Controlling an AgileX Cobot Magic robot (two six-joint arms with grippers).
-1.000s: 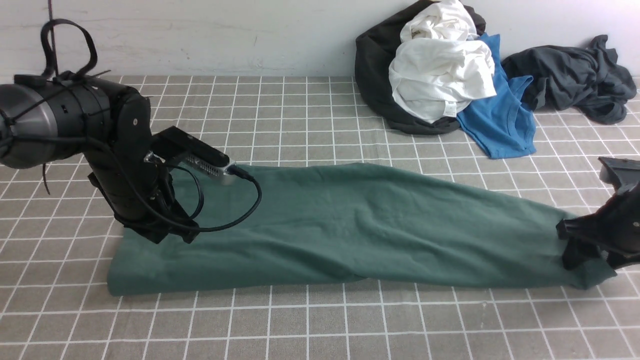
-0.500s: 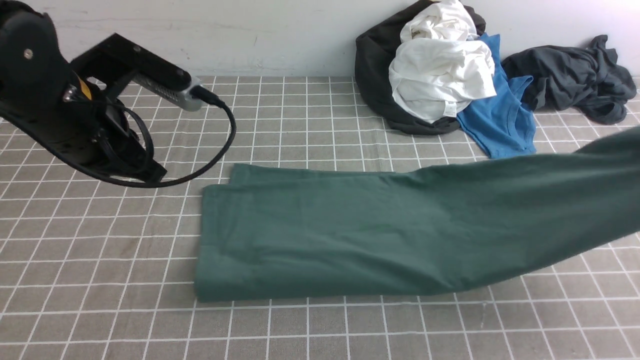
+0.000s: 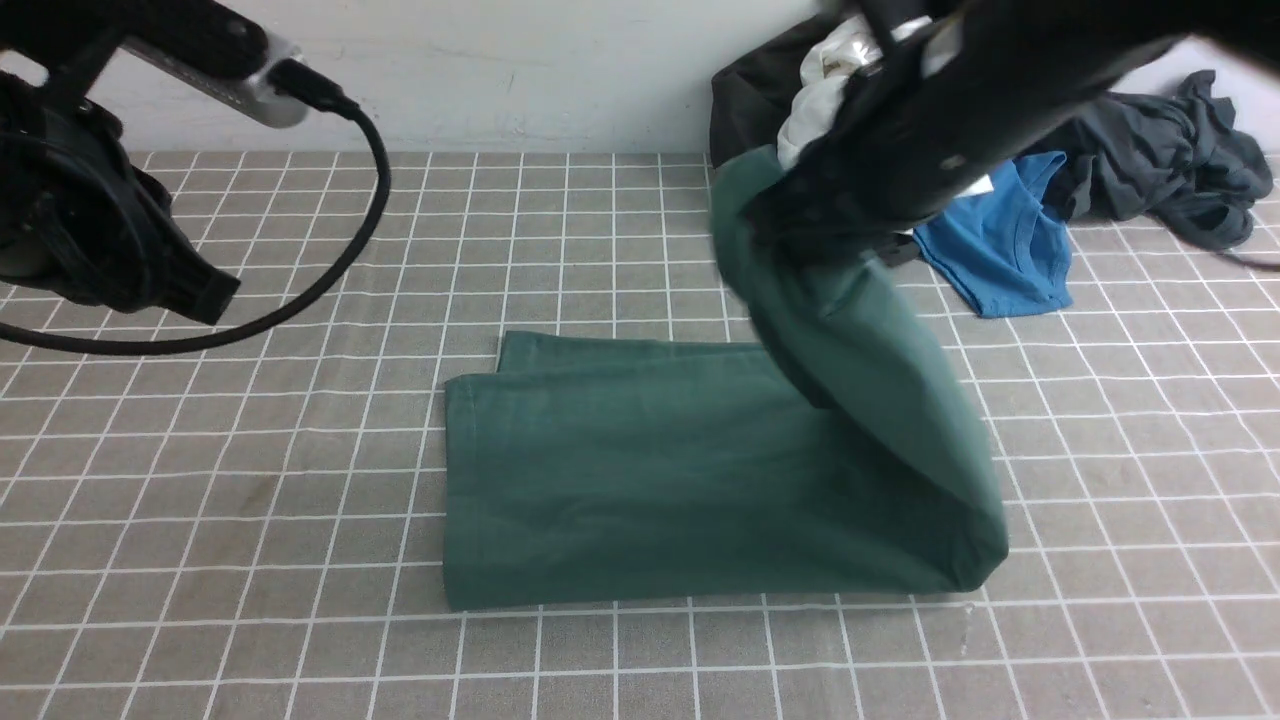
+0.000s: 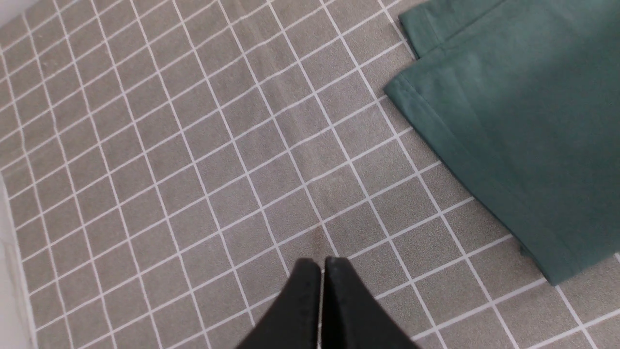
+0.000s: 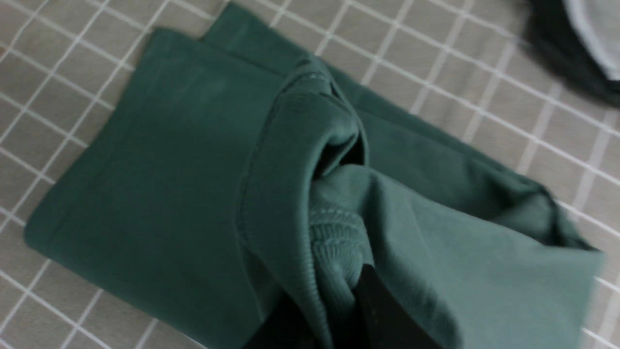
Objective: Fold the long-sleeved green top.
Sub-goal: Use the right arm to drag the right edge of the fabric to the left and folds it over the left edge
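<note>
Front view: the right arm blurred and hid part of the white cloth (image 3: 818, 105); the green top (image 3: 640, 480) lay partly on the tabletop (image 3: 300, 520). Wrist views: left fingers (image 4: 322, 271) were closed, right ones (image 5: 322, 295) gripped the top's bunched end.

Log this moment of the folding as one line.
right gripper: shut on green top, lifting one end over the rest | left gripper: shut, empty, off the cloth | top: part flat, fold unfinished
</note>
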